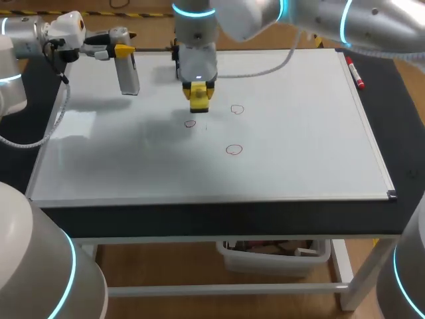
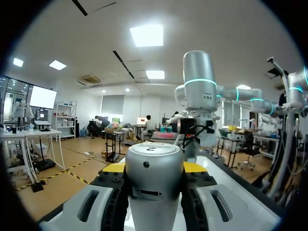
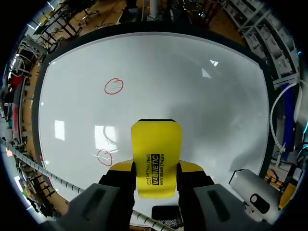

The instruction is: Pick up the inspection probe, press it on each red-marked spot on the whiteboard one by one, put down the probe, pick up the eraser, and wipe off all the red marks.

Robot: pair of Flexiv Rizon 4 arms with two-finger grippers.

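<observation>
Nearest, three red circles (image 1: 234,149) stand unwiped on the whiteboard (image 1: 319,153). Just beyond, our right gripper (image 1: 198,85) clamps the eraser (image 1: 199,96) pad-down beside one circle, ready for wiping. Farthest, our left gripper (image 1: 123,50) grips the probe (image 1: 129,74), which we judge is held clear of the wiping path.

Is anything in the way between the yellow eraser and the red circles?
No, nothing visible. The eraser in the right gripper is over bare whiteboard beside the nearest red circle; the probe is off to the side in the left gripper.
</observation>
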